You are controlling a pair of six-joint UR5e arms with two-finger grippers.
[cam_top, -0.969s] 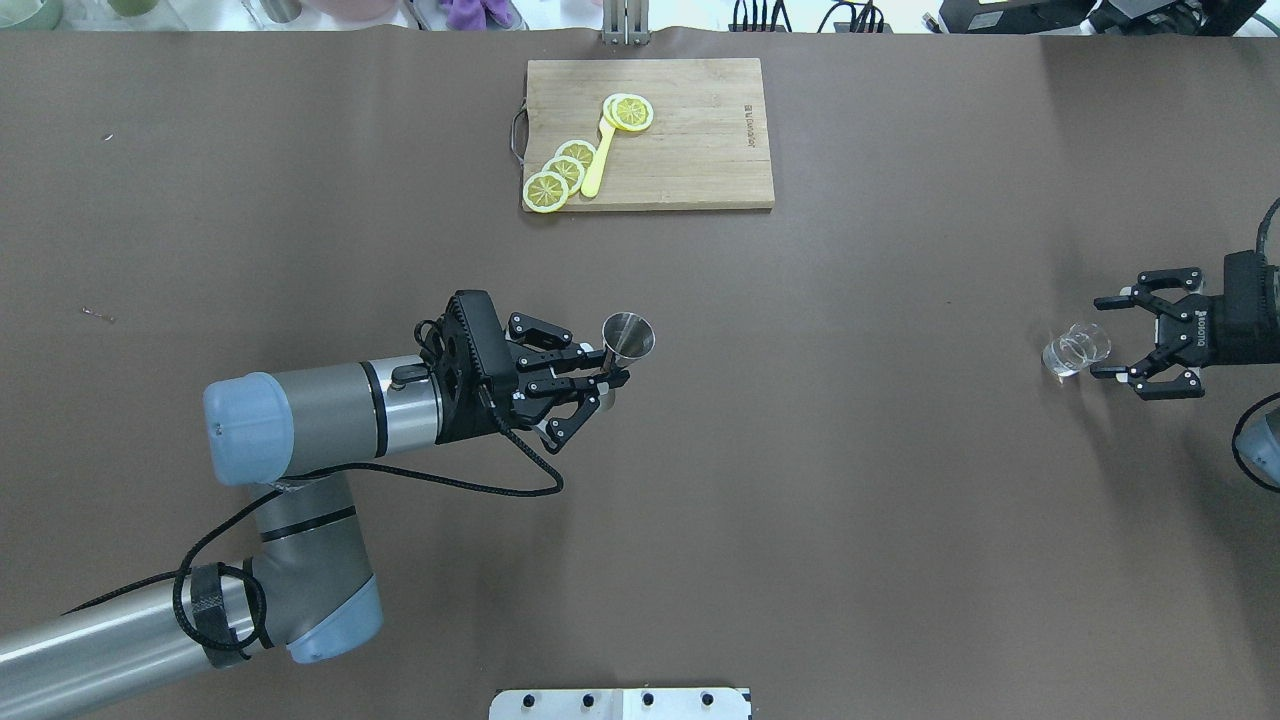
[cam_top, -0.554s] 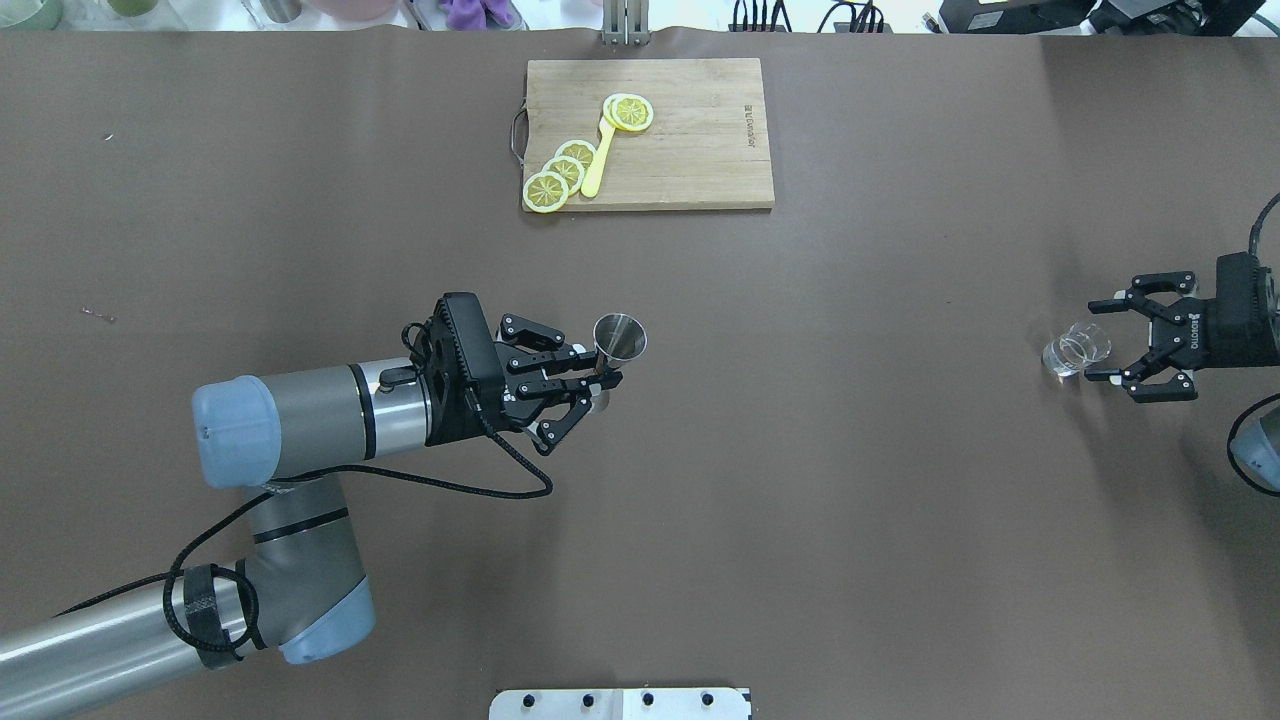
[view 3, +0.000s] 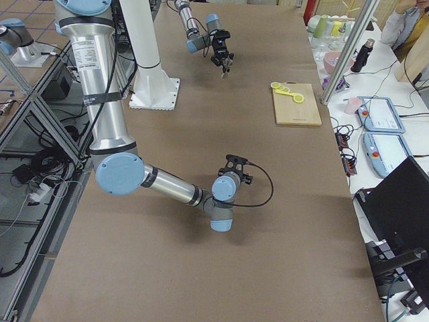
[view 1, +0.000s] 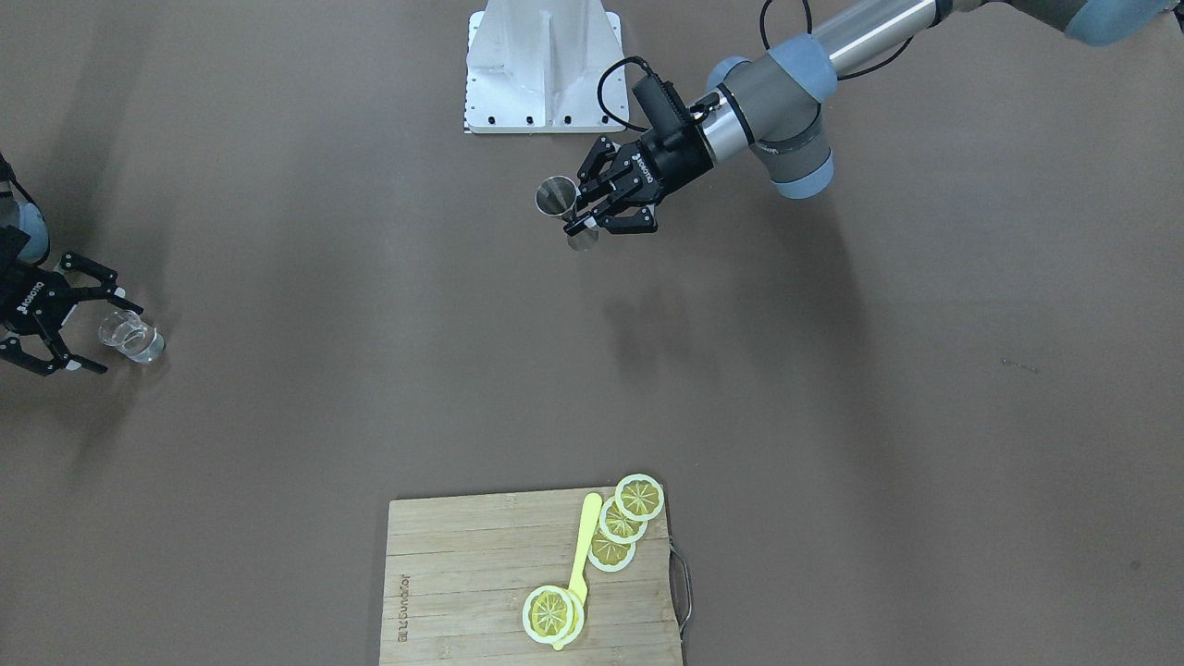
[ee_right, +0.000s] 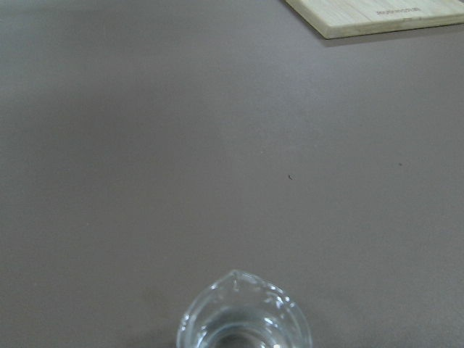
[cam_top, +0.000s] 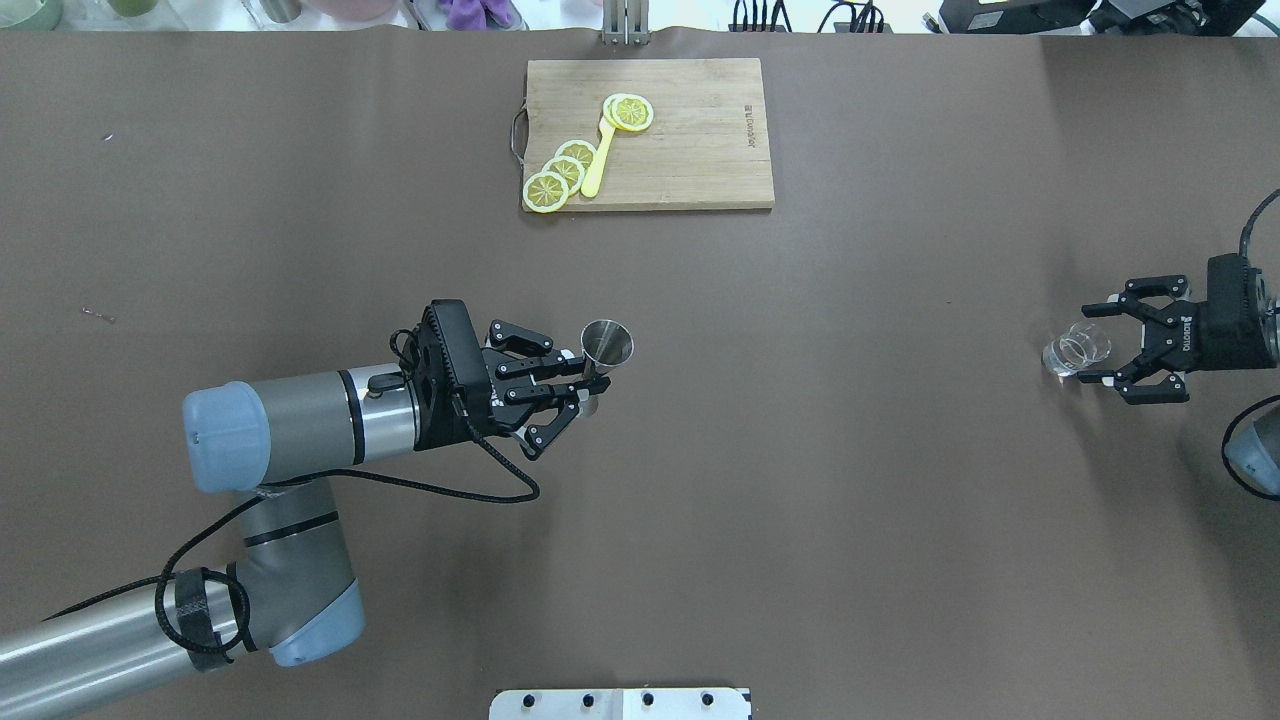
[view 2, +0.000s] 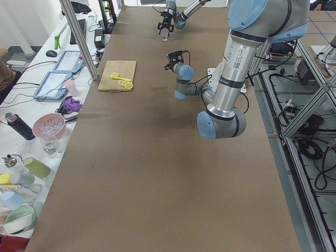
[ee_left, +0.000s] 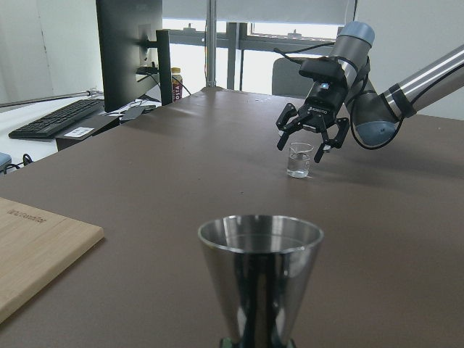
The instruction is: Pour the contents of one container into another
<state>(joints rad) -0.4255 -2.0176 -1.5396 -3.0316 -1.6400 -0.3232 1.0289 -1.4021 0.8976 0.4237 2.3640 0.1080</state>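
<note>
A small steel jigger [cam_top: 607, 343] is held upright above the brown table [cam_top: 800, 470], near its middle. It is pinched at its narrow waist by the left gripper [cam_top: 588, 382], with the wider cone facing up. Whether anything is inside the jigger cannot be told.

Well apart from it, at the far right of the table, a small clear glass [cam_top: 1075, 350] with a pouring lip stands on the surface. The right gripper [cam_top: 1100, 341] is spread wide at the glass with nothing pinched. Whether a finger touches the glass cannot be told. A wooden cutting board [cam_top: 690, 150] with lemon slices lies at the far edge.

The jigger is judged to be stiff and light, but its polished surface is likely to be slippery. The waist is the best place for it to be held, since both flaring cones keep it from sliding through the fingers. The glass is judged to be thin, light and easily tipped or cracked. It would best be taken across its side wall around mid-height, clear of the lip, with modest pressure — too hard a squeeze risks breakage, too soft a slip when it is tilted.
</note>
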